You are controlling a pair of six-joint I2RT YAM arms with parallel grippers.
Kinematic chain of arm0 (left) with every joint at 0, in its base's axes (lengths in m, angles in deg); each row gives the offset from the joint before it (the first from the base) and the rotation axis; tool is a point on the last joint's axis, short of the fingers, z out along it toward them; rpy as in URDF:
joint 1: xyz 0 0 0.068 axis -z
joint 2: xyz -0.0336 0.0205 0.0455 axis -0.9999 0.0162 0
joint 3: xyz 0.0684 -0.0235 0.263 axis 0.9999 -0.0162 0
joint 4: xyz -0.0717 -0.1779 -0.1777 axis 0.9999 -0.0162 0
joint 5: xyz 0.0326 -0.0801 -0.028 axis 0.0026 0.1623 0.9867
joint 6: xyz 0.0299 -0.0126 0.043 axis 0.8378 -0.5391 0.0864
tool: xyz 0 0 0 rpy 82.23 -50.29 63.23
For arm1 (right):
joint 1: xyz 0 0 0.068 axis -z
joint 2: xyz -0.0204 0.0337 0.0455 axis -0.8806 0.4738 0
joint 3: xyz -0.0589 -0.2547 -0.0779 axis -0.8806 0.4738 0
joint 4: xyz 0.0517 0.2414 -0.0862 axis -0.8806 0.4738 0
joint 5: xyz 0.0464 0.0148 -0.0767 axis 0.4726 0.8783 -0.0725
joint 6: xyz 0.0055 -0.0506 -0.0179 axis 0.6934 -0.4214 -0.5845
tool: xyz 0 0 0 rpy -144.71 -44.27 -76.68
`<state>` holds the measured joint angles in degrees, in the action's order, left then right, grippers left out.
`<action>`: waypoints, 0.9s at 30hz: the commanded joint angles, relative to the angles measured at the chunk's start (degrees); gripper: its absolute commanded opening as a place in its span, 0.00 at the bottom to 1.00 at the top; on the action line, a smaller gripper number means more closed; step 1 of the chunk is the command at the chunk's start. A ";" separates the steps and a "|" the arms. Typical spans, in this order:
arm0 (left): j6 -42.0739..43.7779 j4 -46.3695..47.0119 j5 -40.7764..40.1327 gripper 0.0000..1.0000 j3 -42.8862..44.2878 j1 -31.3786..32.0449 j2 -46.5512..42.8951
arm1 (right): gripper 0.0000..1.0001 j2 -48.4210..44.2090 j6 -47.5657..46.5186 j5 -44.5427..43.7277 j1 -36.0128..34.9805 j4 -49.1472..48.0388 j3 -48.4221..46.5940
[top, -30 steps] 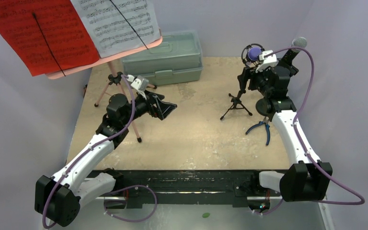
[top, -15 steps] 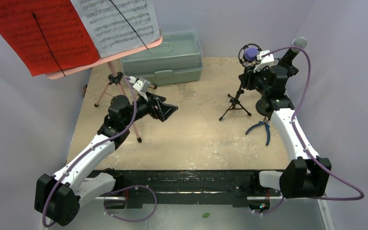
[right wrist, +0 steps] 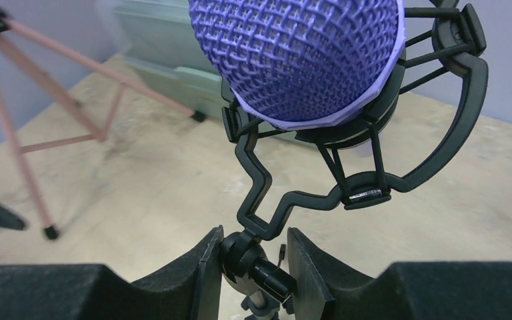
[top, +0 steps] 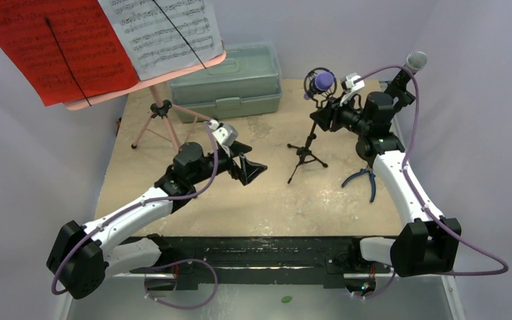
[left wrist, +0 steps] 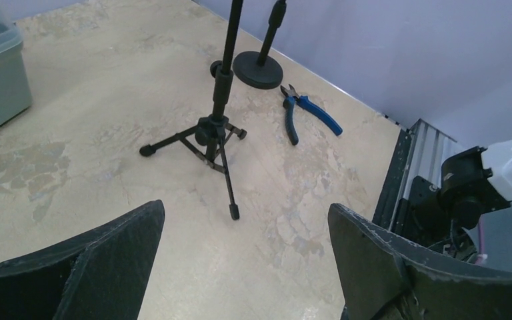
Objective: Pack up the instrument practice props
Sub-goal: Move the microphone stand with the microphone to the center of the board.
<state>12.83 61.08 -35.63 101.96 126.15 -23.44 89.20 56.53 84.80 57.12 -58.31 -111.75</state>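
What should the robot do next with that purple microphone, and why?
Probably ease the open left gripper forward onto the pole of the black tripod stand: the right gripper is shut on its top joint under the purple microphone, and the stand lies straight ahead.

Mottled beige table point(top: 267, 193). Far edge: grey-green case point(top: 230, 80), pink tripod point(top: 162, 109) left of it. Black tripod point(top: 302, 151) centre, blue-handled pliers point(top: 368, 173) right
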 commanded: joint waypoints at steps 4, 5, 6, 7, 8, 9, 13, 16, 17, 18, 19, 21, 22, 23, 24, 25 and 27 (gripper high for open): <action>8.79 16.02 -7.58 0.92 -3.22 5.25 5.32 | 0.23 0.66 3.09 11.56 -7.10 -7.36 0.44; 8.96 18.03 -7.94 0.92 -3.63 5.61 6.40 | 0.23 0.92 2.59 11.78 -7.87 -7.46 0.76; 9.16 19.87 -8.45 0.92 -3.85 6.06 7.56 | 0.23 1.06 1.87 12.00 -8.59 -7.42 1.22; 9.28 21.64 -8.88 0.92 -3.98 6.41 8.82 | 0.23 1.09 1.18 12.33 -9.34 -7.43 1.57; 9.20 23.09 -9.25 0.92 -3.98 6.98 10.13 | 0.24 1.10 0.53 13.03 -10.14 -7.43 2.05; 9.21 24.52 -9.81 0.92 -4.00 7.51 11.33 | 0.24 1.03 -0.46 13.76 -10.60 -7.37 2.57; 10.04 31.78 -12.28 0.91 -4.17 9.93 15.96 | 0.25 0.41 -4.38 15.86 -11.81 -6.56 4.44; 11.66 36.77 -14.54 0.88 -4.29 11.49 19.71 | 0.26 -0.29 -6.59 16.84 -11.96 -5.54 5.80; 12.30 38.91 -14.96 0.87 -4.34 11.83 21.05 | 0.26 -0.56 -7.09 17.01 -12.00 -5.34 6.30; 12.78 40.86 -15.33 0.85 -4.25 12.18 22.37 | 0.26 -0.84 -7.38 17.04 -11.94 -5.25 6.95; 13.17 42.43 -16.20 0.84 -4.12 12.41 23.69 | 0.27 -1.18 -7.74 17.05 -12.00 -5.19 7.70; 13.53 44.12 -18.43 0.83 -3.29 12.64 26.02 | 0.28 -1.95 -8.27 17.05 -11.96 -5.11 8.98; 13.66 44.63 -19.13 0.83 -2.74 12.71 27.11 | 0.28 -2.29 -8.57 16.94 -11.96 -4.92 9.32; 13.84 45.00 -19.64 0.82 -2.22 12.75 28.12 | 0.29 -2.47 -8.96 16.69 -11.91 -4.60 9.42; 14.02 45.38 -19.76 0.81 -1.53 12.82 29.35 | 0.29 -2.58 -9.32 16.41 -11.92 -4.23 9.24; 14.34 45.66 -19.78 0.80 -0.81 12.90 30.31 | 0.30 -2.68 -9.52 16.35 -11.85 -4.02 9.04; 14.92 45.84 -20.01 0.79 0.72 13.10 32.05 | 0.31 -2.60 -9.91 16.22 -11.84 -3.72 8.75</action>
<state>25.42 100.32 -53.48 98.73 138.74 6.18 86.64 49.40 100.15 45.64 -67.07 -104.32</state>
